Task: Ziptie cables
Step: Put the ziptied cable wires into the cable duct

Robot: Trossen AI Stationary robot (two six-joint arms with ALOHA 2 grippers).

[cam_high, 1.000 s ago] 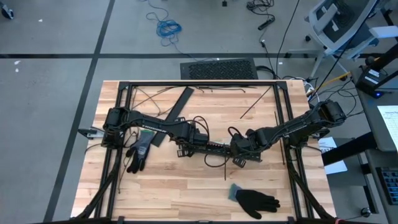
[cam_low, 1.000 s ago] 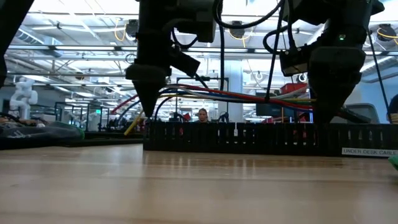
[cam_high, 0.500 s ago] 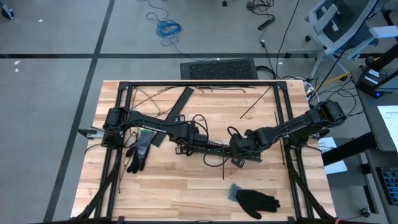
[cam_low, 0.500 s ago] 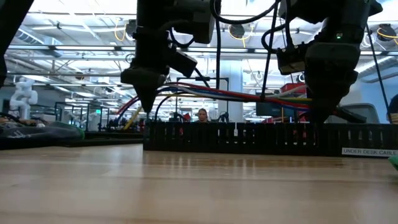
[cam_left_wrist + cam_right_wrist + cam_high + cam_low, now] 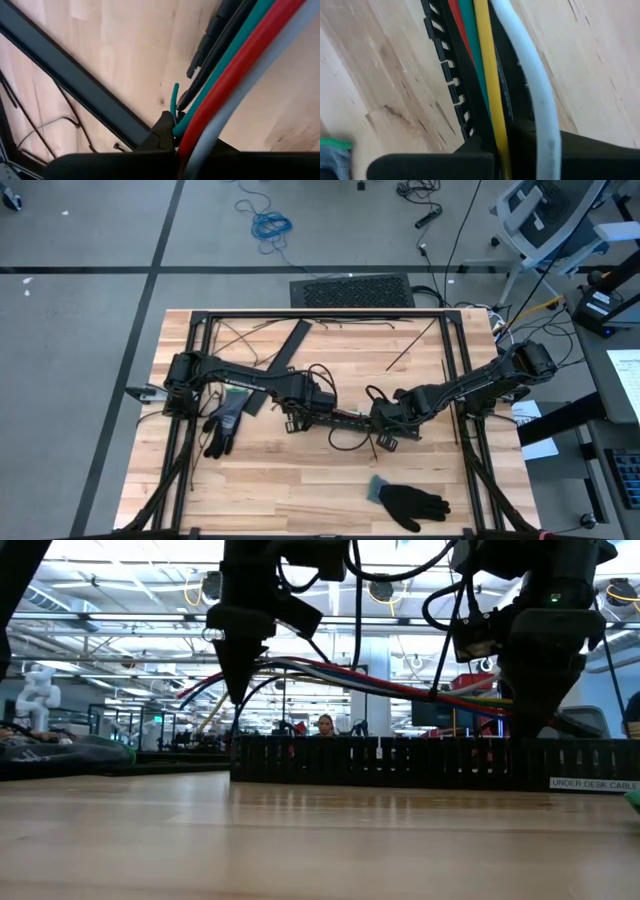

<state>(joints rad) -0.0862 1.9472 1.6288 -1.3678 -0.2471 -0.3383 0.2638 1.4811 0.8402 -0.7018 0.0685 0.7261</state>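
Wood surface (image 5: 300,480): both claws clamped on cables (image 5: 400,692), left claw (image 5: 237,690), right claw (image 5: 530,725), above black slotted strip (image 5: 400,762). Gloves (image 5: 412,502) lying nearby. Lab room behind.

Robotics laboratory or industrial workshop. Wooden worktop (image 5: 300,470) edged by a black metal frame (image 5: 320,315), standing on a grey tiled floor (image 5: 90,230) strewn with loose leads, among them a coiled blue cord (image 5: 270,224). An office chair (image 5: 540,215) stands at the upper right. The low view looks into a large open hall with bright ceiling lights (image 5: 130,585), exposed overhead beams, a seated person (image 5: 324,725) and, at far left, what may be a white humanoid robot (image 5: 38,690)
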